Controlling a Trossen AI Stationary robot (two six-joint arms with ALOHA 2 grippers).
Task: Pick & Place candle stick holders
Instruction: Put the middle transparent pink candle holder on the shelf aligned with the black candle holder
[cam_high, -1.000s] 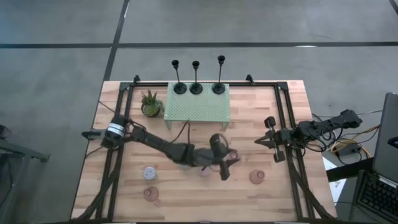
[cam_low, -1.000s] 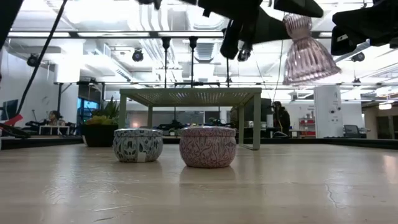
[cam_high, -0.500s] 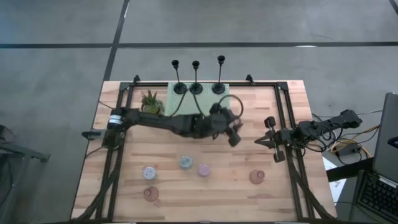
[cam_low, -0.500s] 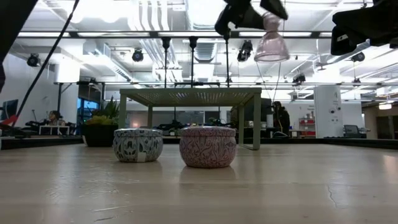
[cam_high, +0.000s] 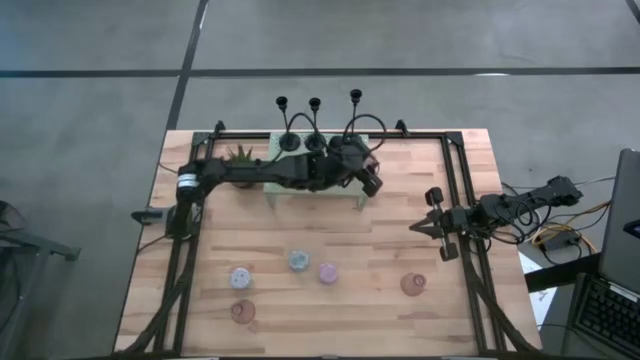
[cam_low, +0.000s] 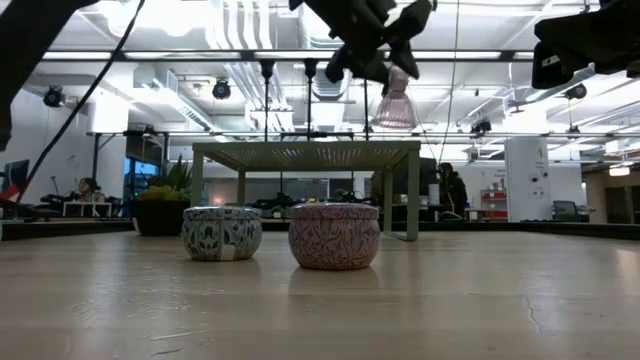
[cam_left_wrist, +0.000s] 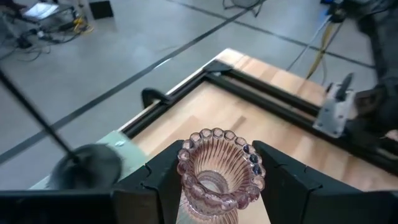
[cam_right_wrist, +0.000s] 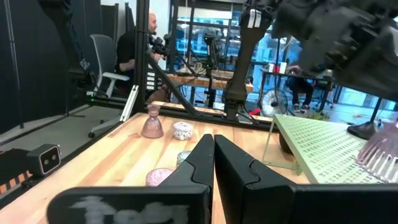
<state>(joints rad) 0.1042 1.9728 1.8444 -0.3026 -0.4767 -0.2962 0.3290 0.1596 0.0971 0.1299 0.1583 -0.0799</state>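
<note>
Left gripper (cam_high: 368, 178) is seen stretched across the mint-green shelf (cam_high: 300, 180), at the shelf's 3 o'clock end, toward 12 o'clock on the table (cam_high: 400, 215). Its fingers (cam_left_wrist: 163, 171) are clamped on a ribbed pink glass holder (cam_left_wrist: 217, 171), one dark finger on each side of the scalloped cup. In the low view the holder (cam_low: 393, 104) is held in the air above the shelf top (cam_low: 305, 148), flared end down, not touching it.

Three black candlesticks (cam_high: 315, 125) are stood in a row along the shelf's 12 o'clock edge, round bases on the perforated top. A potted plant (cam_high: 238, 155) is partly covered by the left arm, just beside the shelf at its 9 o'clock end.

Toward 6 o'clock on the table, short holders are scattered: a lavender one (cam_high: 239, 277), a pale blue one (cam_high: 298, 261), a white patterned one (cam_high: 328, 272), a dusty pink one (cam_high: 243, 312) nearest the 6 o'clock edge, and another dusty pink one (cam_high: 413, 285) well apart toward 4 o'clock. In the low view two patterned round holders are seen side by side, blue (cam_low: 221, 233) and pink (cam_low: 334, 236).

Right gripper (cam_high: 425, 228) is parked at the table's 3 o'clock side, above the frame rail; its fingers (cam_right_wrist: 205, 158) are pressed together, nothing between them.
</note>
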